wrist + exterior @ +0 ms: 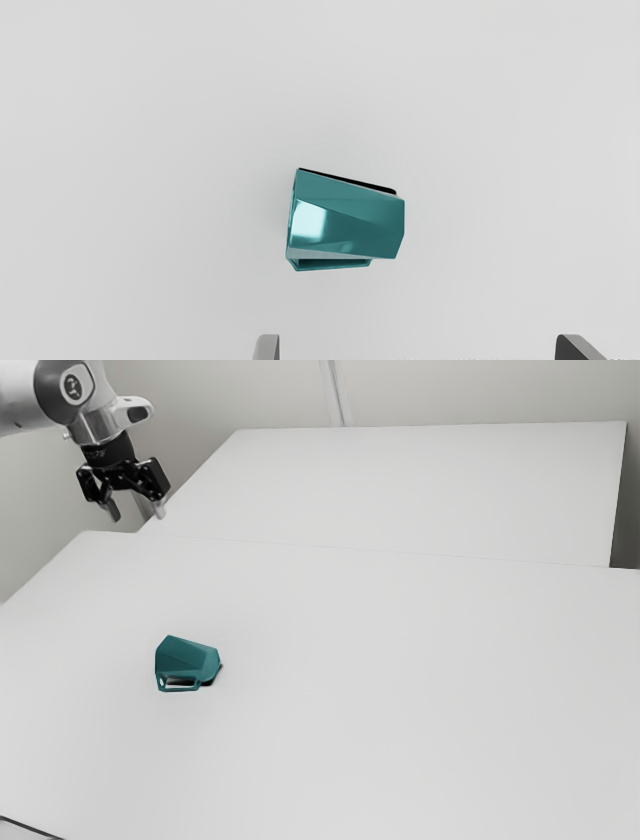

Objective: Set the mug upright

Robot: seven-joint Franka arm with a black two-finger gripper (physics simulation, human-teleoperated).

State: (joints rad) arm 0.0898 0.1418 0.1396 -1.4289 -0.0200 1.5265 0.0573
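My gripper (137,517) is up high w/ its fingers spread wide, approx. fully open, & nothing held betw. them. In the ext. view it's near the table's (400,710) far corner on that view's left, well apart from the mug (187,655).

Mug's on the table, lying on its side, i.e. not upright. It's in from that same corner, closer to the edge on the ext. view's left than to the far edge's other end. Its wide rim end points to the ext. view's left, narrower base to the right; handle (180,688) is on the side facing the ext. cam. In the wrist view the handle side is the one nearer my fingertips (268,347), & a thin dark strip (350,181) runs along the opp. side.
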